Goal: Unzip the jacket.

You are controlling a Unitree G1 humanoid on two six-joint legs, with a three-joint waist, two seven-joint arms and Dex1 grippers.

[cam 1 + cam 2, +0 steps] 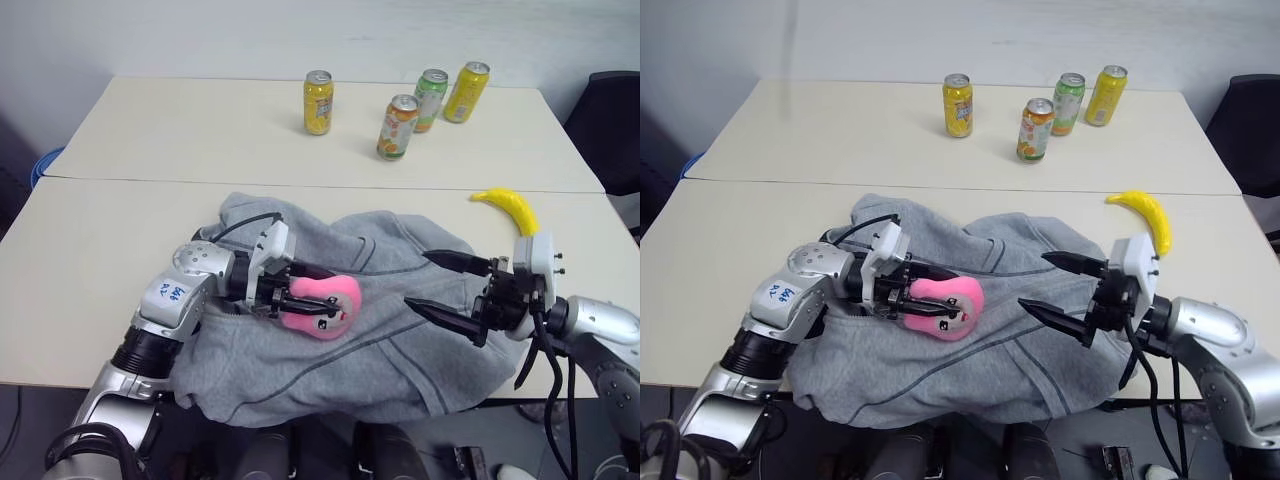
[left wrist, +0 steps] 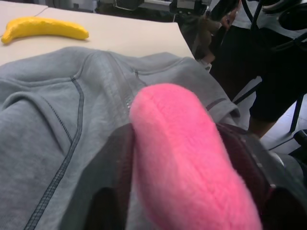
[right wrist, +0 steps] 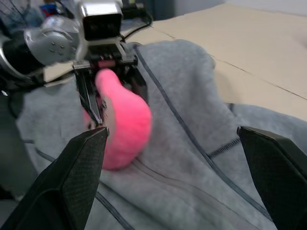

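Observation:
The light-grey jacket lies bunched on the near table, its lower part hanging over the front edge. Dark seam lines cross it. My left gripper points right over the jacket's middle. Its two black fingers press on either side of a pink plush toy, which rests against the fabric. The toy also shows in the left wrist view and the right wrist view. My right gripper hovers over the jacket's right side, pointing left at the toy, open wide with nothing between its fingers.
A yellow banana lies on the table just beyond the right gripper. Several drink cans stand on the far table, among them a yellow one and an orange-green one. A black chair stands at the right.

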